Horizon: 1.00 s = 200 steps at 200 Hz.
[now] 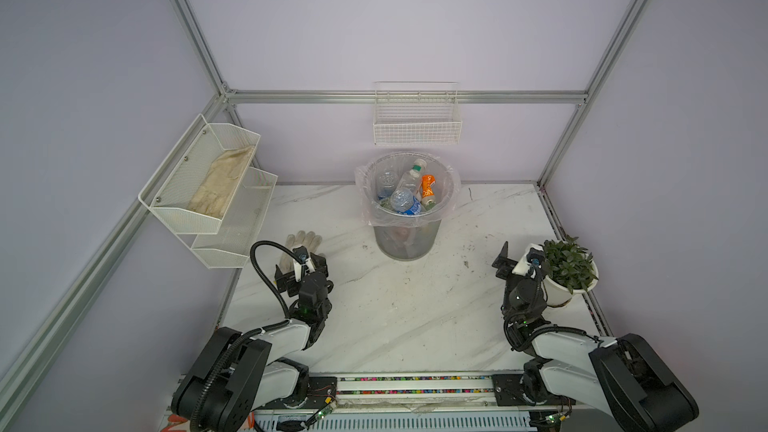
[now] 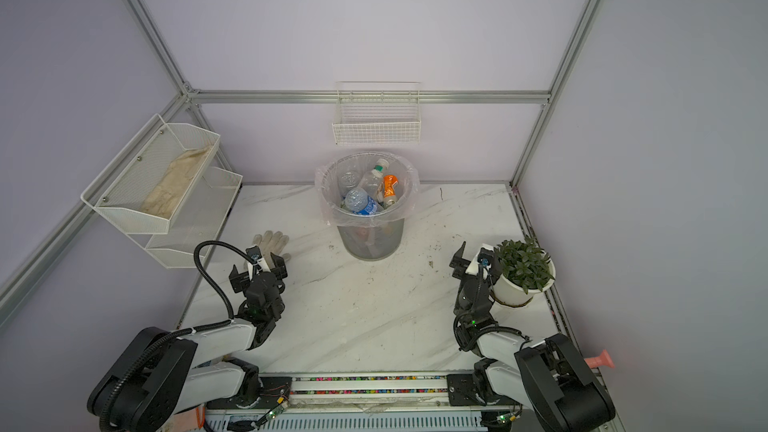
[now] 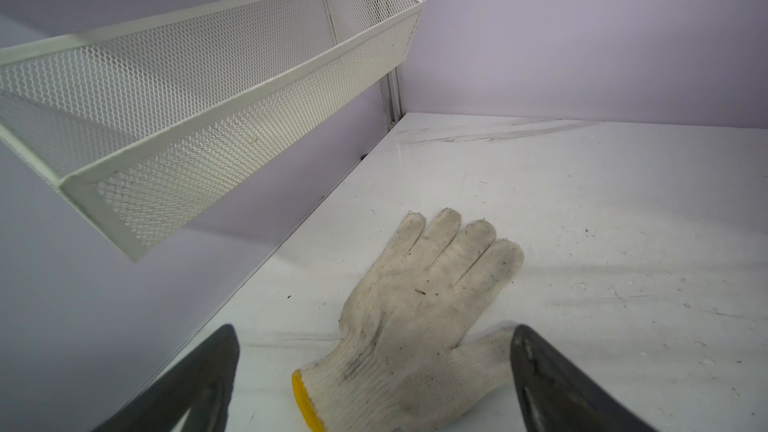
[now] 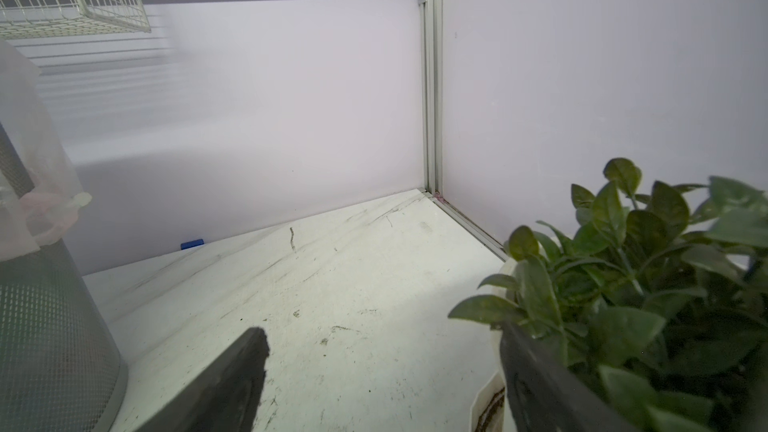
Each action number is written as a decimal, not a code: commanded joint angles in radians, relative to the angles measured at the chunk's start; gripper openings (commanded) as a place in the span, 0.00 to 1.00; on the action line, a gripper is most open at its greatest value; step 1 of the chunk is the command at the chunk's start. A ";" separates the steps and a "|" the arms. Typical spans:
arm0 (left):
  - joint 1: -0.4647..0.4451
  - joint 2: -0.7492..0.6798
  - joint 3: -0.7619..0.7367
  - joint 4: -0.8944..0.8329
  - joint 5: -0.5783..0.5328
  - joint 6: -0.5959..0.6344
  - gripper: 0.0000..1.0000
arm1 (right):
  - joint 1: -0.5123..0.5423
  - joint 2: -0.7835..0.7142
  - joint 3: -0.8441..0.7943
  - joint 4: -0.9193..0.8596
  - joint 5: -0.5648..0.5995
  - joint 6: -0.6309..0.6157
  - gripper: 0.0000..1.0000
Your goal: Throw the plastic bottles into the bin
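The bin (image 1: 405, 243) (image 2: 370, 243), a grey mesh wastebasket lined with a clear bag, stands at the back middle of the white table. Several plastic bottles lie inside it: a blue-labelled one (image 1: 405, 203) (image 2: 361, 203), an orange-labelled one (image 1: 428, 187) and a clear one with a white cap (image 1: 413, 174). My left gripper (image 1: 300, 272) (image 3: 374, 338) hangs open low over a white work glove (image 3: 419, 305). My right gripper (image 1: 521, 261) (image 4: 382, 332) is open over bare table, one finger against the potted plant (image 4: 623, 284). The bin's wall (image 4: 41, 326) shows in the right wrist view.
The glove (image 1: 303, 241) lies at the left. White mesh shelves (image 1: 208, 184) (image 3: 208, 97) hang on the left wall, and a wire basket (image 1: 417, 122) on the back wall above the bin. The plant pot (image 1: 569, 276) stands at the right edge. A small blue piece (image 4: 192, 244) lies by the back wall.
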 commanded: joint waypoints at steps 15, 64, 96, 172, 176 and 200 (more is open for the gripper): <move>0.014 0.045 -0.013 0.224 0.015 0.053 1.00 | -0.029 0.065 -0.005 0.148 -0.041 -0.010 0.88; 0.023 0.094 -0.013 0.310 0.025 0.077 1.00 | -0.033 0.119 -0.014 0.237 -0.054 -0.027 0.87; 0.025 0.111 -0.013 0.335 0.033 0.087 1.00 | -0.041 0.186 0.000 0.298 -0.083 -0.044 0.87; 0.075 0.201 -0.036 0.479 0.105 0.058 1.00 | -0.083 0.456 0.010 0.616 -0.178 -0.036 0.87; 0.077 0.209 -0.041 0.495 0.107 0.058 1.00 | -0.084 0.468 0.013 0.628 -0.186 -0.042 0.87; 0.081 0.265 -0.071 0.609 0.123 0.059 1.00 | -0.090 0.507 0.032 0.629 -0.202 -0.056 0.87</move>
